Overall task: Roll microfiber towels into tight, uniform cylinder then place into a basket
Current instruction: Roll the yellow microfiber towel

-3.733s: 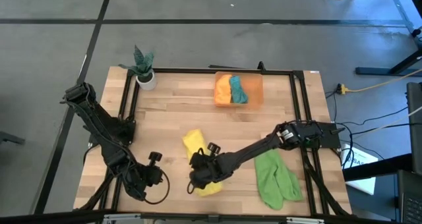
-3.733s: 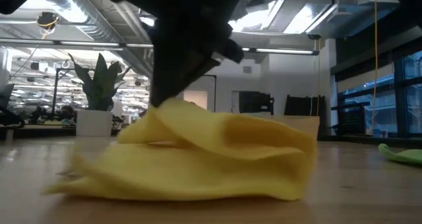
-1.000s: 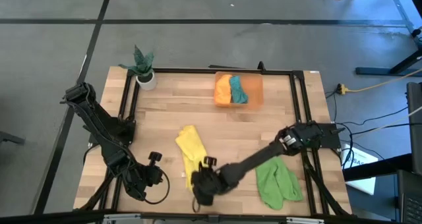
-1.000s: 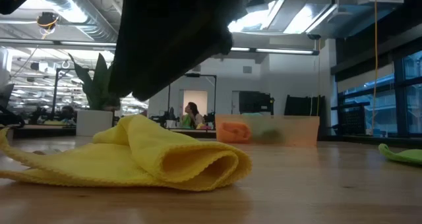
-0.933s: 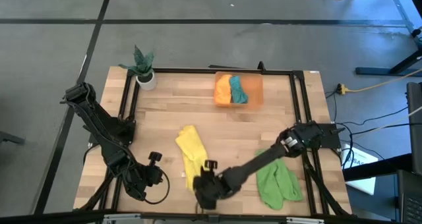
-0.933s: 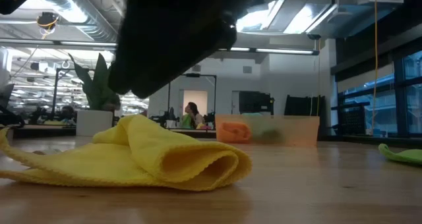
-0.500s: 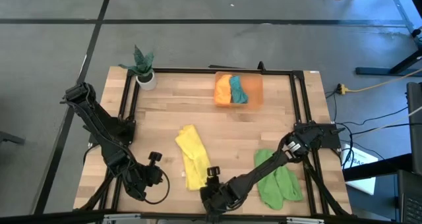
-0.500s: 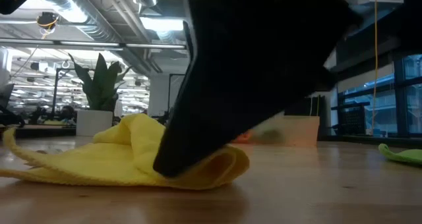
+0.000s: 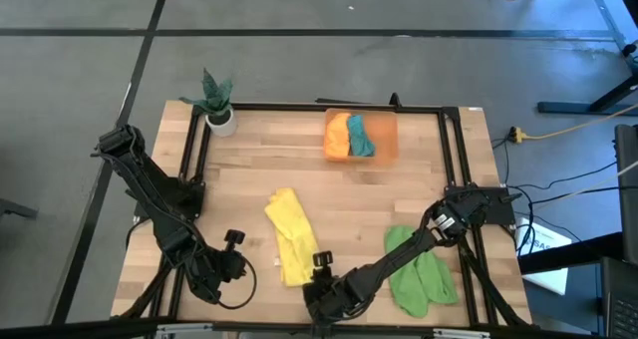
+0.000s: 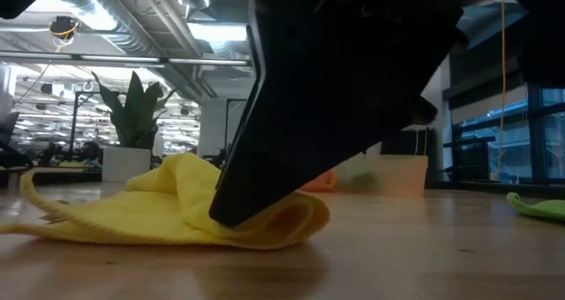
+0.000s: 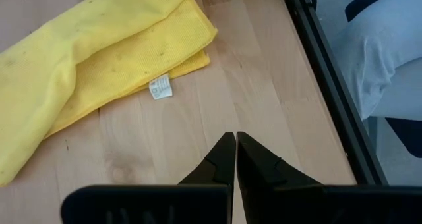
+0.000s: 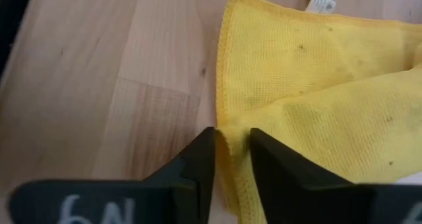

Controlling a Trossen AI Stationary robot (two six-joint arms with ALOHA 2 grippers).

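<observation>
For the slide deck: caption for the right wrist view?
Right gripper fingers straddling the edge of the yellow microfiber towel on the wooden table.

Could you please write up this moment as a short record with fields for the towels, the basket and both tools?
yellow towel: loosely folded, on table
green towel: loose, on table
basket: holds orange and teal towels
right tool: fingers astride yellow towel's edge, not clamped
left tool: shut, empty, over bare table beside yellow towel
plant: far left corner
</observation>
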